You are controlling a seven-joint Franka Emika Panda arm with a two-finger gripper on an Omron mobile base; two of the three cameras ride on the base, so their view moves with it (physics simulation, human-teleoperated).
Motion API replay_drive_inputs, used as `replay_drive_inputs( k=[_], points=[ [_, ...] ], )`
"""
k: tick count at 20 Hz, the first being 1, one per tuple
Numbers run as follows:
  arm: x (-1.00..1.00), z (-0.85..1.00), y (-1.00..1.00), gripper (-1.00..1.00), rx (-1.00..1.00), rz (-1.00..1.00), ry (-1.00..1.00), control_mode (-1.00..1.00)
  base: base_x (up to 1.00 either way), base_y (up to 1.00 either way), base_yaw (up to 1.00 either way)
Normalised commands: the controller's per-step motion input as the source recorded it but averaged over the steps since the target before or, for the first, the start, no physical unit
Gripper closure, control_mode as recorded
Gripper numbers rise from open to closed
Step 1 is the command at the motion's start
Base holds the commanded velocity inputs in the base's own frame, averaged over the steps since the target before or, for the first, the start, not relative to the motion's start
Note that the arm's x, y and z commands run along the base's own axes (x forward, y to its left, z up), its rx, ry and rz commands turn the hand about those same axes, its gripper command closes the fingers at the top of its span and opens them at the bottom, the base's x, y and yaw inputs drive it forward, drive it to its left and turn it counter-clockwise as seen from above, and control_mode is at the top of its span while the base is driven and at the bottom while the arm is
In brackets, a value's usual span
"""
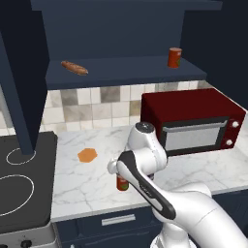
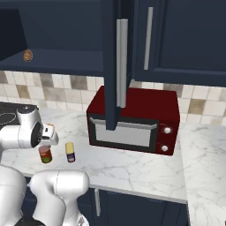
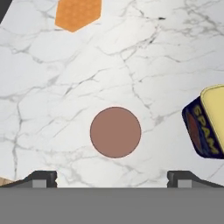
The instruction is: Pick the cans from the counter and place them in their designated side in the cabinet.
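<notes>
claw spread wide above red can on table, yellow tin just beside

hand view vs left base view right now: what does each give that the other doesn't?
Hand view: the open gripper, looking straight down on the round top of the counter can, with the yellow tin beside it.
Left base view: the cabinet shelf holding a baguette and a second red can, plus the red microwave and the stovetop.
Both: the marble counter, the orange hexagonal piece, and the counter can, which is half hidden behind the arm in the left base view.
</notes>
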Motion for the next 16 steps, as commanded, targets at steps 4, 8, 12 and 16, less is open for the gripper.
replay_drive_inputs(
  k=[4,8,12,16],
  points=[
    [0.10,-0.17,0.00,-1.00,0.00,0.00,0.04,-1.00,0.00,0.00,0.00],
    [0.11,-0.15,0.00,-1.00,0.00,0.00,0.05,-1.00,0.00,0.00,0.00],
    [0.13,-0.17,0.00,-1.00,0.00,0.00,0.05,-1.00,0.00,0.00,0.00],
    [0.12,-0.18,0.02,-1.00,-0.01,0.00,0.04,-1.00,0.00,0.00,0.00]
  ],
)
